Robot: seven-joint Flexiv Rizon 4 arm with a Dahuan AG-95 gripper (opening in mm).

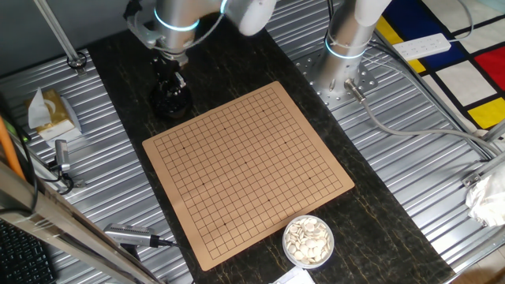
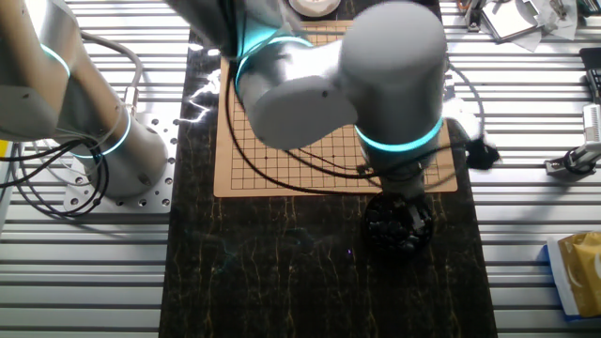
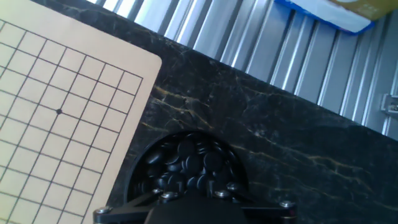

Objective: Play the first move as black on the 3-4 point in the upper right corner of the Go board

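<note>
- Hand view shows the gripper [image 3: 193,208] low over a bowl of black stones [image 3: 186,165], beside the Go board [image 3: 56,124].
- Fingertips are hidden; I cannot tell whether they are spread or pinching.
- Likely step: picking one stone.
- Next: carry it to the 3-4 point; board [image 1: 248,170] bare.

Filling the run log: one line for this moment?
phase: reaching for stone | gripper: over bowl of black stones, fingers hidden | Go board: no stones | white stones: untouched
</note>
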